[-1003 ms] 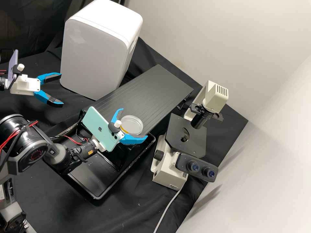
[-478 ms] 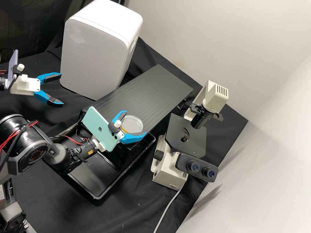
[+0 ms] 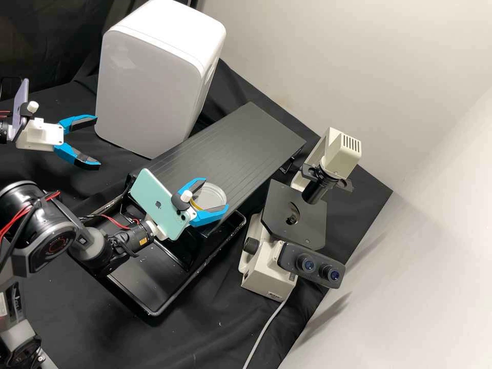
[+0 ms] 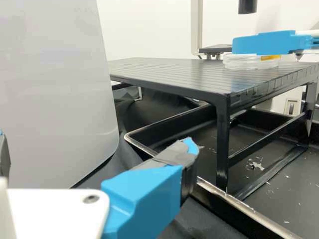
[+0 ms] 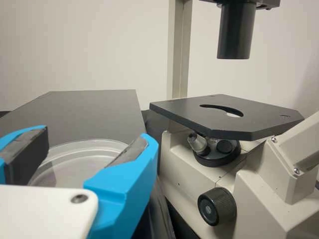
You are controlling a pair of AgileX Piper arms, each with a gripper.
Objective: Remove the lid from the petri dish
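Note:
A clear petri dish with its lid (image 3: pixel 211 193) sits at the near end of the black ribbed platform (image 3: pixel 241 143). My right gripper (image 3: pixel 209 197) straddles the dish, one blue finger on each side, pads against the lid's rim. In the right wrist view the lid (image 5: pixel 79 159) lies between the two pads (image 5: pixel 127 152). My left gripper (image 3: pixel 93 141) hangs open at the far left, in front of the white box, with nothing in it. From the left wrist view the dish (image 4: pixel 246 60) shows far off under the other arm's blue finger (image 4: pixel 269 42).
A tall white box (image 3: pixel 159 77) stands at the back left. A microscope (image 3: pixel 302 225) stands right of the platform, its stage (image 5: pixel 227 114) close to the dish. A black tray (image 3: pixel 154 287) lies under the platform's near end.
The right gripper's fingers have closed in on the petri dish from both sides. The left arm has kept still.

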